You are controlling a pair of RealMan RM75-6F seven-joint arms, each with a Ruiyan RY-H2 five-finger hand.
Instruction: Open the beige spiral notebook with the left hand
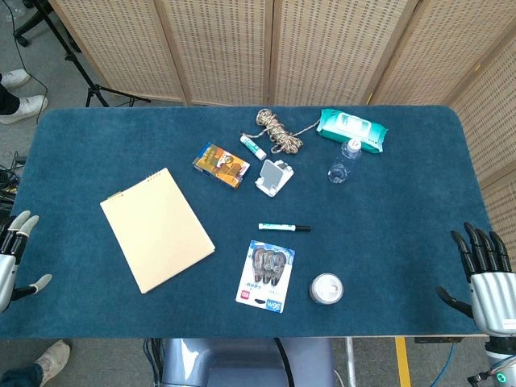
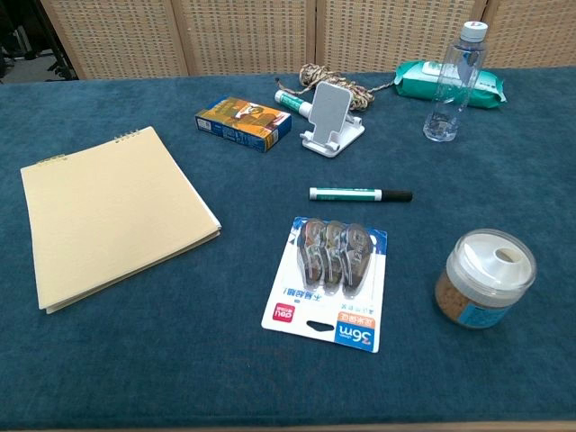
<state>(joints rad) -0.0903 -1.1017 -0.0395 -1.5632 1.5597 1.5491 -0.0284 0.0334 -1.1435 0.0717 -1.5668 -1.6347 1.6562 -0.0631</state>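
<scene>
The beige spiral notebook lies closed and flat on the blue table, left of centre, its spiral binding along the far edge; the chest view shows the notebook at the left. My left hand hovers at the table's left edge, fingers spread, holding nothing, well left of the notebook. Off the near right corner my right hand is also open with fingers apart. Neither hand appears in the chest view.
A marker, a pack of correction tapes and a small jar lie right of the notebook. Further back are a snack box, phone stand, rope, water bottle and wipes pack.
</scene>
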